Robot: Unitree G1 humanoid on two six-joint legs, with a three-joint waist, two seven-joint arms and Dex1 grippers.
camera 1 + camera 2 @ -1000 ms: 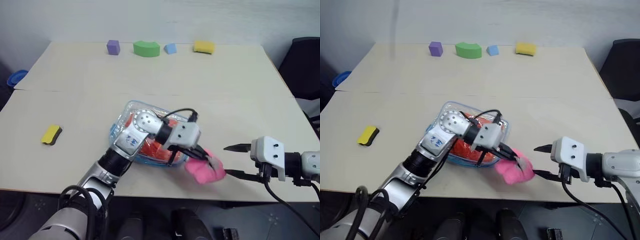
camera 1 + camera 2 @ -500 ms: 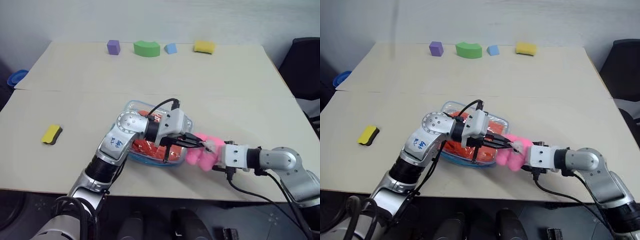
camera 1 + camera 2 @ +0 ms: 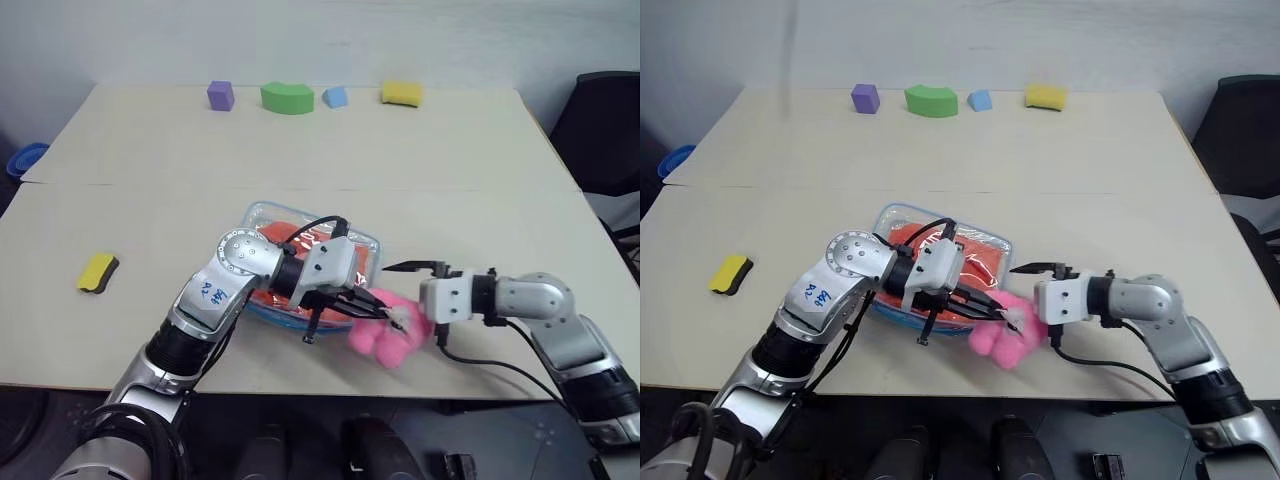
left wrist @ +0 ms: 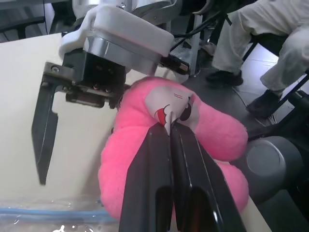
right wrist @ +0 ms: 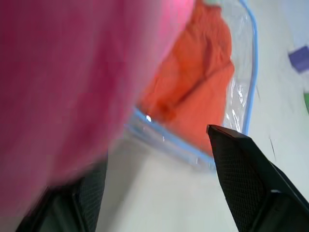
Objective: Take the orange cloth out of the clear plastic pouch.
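Observation:
The clear plastic pouch [image 3: 262, 214], trimmed in light blue, lies near the table's front edge with the orange cloth [image 3: 283, 233] crumpled inside it. My left arm reaches across the pouch. My left gripper [image 4: 170, 126] is shut on the white tag of a pink plush toy [image 3: 385, 335] just right of the pouch. My right gripper [image 3: 392, 298] stands open against the toy from the right. One of its fingers [image 3: 405, 267] shows on the toy's far side and the other is hidden behind the toy. The right wrist view shows the toy [image 5: 58, 72] close up, with the cloth [image 5: 193, 96] beyond.
Along the far edge stand a purple block [image 3: 220, 95], a green arch [image 3: 287, 98], a blue block [image 3: 335, 96] and a yellow sponge [image 3: 402, 94]. Another yellow sponge [image 3: 97, 271] lies at the left. A black chair [image 3: 600, 130] stands beyond the right edge. A seated person's legs [image 4: 260, 38] appear past the table.
My right gripper has swung in from the right, rolled, and now stands against the pink toy. My left gripper, still gripping the toy's tag, has drawn the toy slightly to the left.

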